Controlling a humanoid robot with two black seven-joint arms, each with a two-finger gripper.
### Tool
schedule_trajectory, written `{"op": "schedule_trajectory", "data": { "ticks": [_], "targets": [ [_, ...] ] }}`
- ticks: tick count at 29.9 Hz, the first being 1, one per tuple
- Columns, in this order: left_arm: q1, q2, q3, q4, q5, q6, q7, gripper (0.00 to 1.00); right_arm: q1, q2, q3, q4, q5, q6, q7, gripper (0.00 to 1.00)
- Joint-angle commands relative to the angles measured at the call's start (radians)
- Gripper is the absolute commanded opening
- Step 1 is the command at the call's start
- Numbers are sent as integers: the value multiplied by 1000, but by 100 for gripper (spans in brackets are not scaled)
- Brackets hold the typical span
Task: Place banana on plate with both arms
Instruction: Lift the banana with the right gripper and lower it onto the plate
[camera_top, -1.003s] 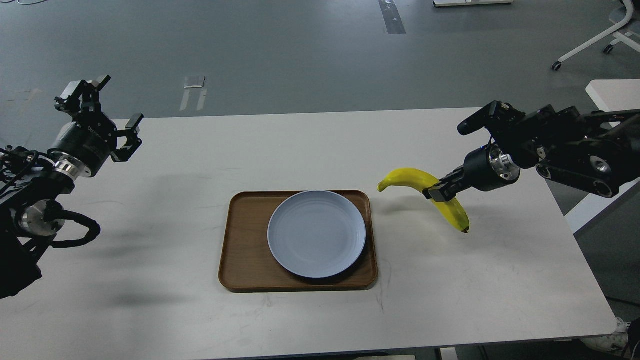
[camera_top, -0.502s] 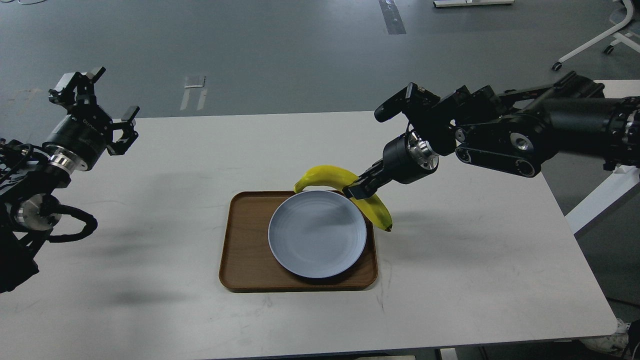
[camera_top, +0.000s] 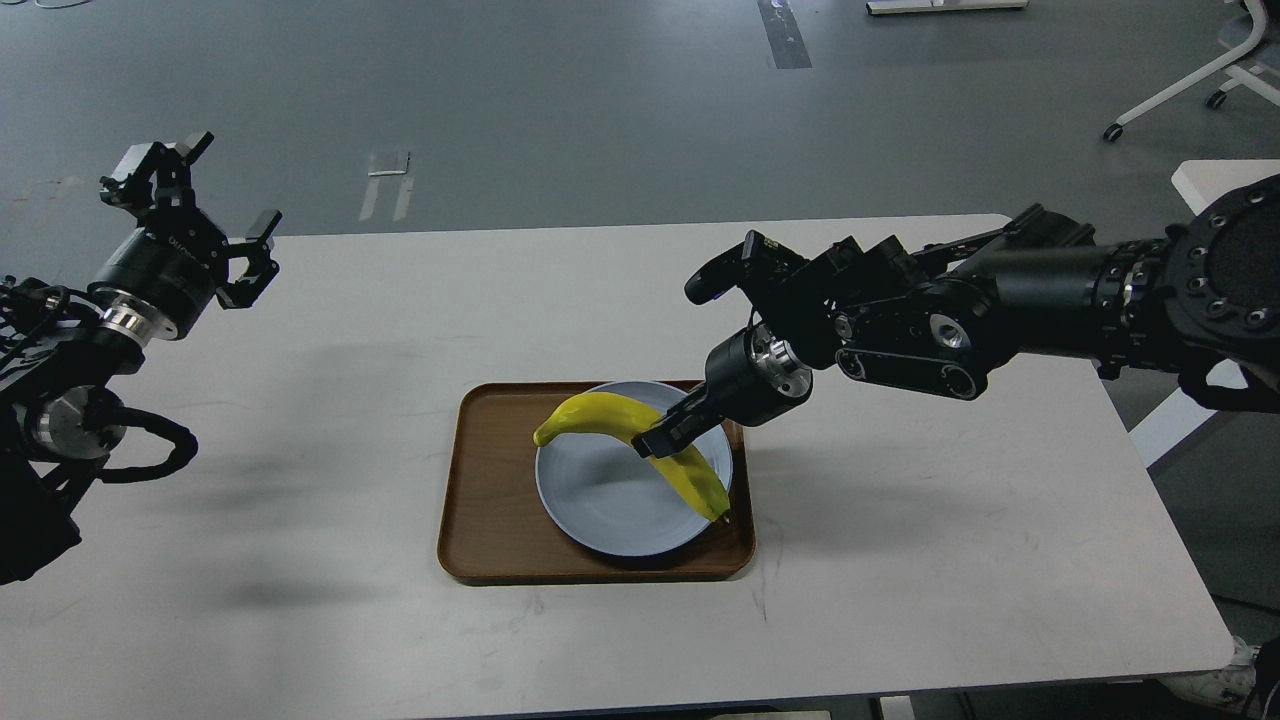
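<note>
A: The jaws of the right gripper (camera_top: 655, 441) are clamping the banana (camera_top: 640, 446) mid-length, holding it over the blue-grey plate (camera_top: 600, 500); the left gripper (camera_top: 190, 215) is hanging with jaws apart, far off above the table (camera_top: 400, 300).

B: The dark tip is reaching the plate's right rim. Letting go now is likely to leave it resting on the plate.

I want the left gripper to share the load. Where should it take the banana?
Probably the free stem half of the banana, approached from the left: the right gripper is shut on its middle, and that end arches over the plate, clear of the open left gripper.
</note>
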Motion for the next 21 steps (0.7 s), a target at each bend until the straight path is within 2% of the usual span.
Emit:
{"op": "schedule_trajectory", "data": {
  "ticks": [1, 11, 16, 21],
  "targets": [
    [0, -3, 0, 0, 0, 0, 0, 98, -9, 26, -6, -22, 2, -4, 0, 0],
    [-2, 4, -3, 0, -5, 0, 0, 98, -26, 50, -8, -95, 30, -4, 0, 0],
    [-2, 4, -4, 0, -6, 0, 0, 98, -26, 50, -14, -97, 73, -1, 0, 5],
    [-3, 5, -5, 0, -6, 0, 0, 98, -26, 50, -69, -95, 76, 0, 0, 30]
  ]
}}
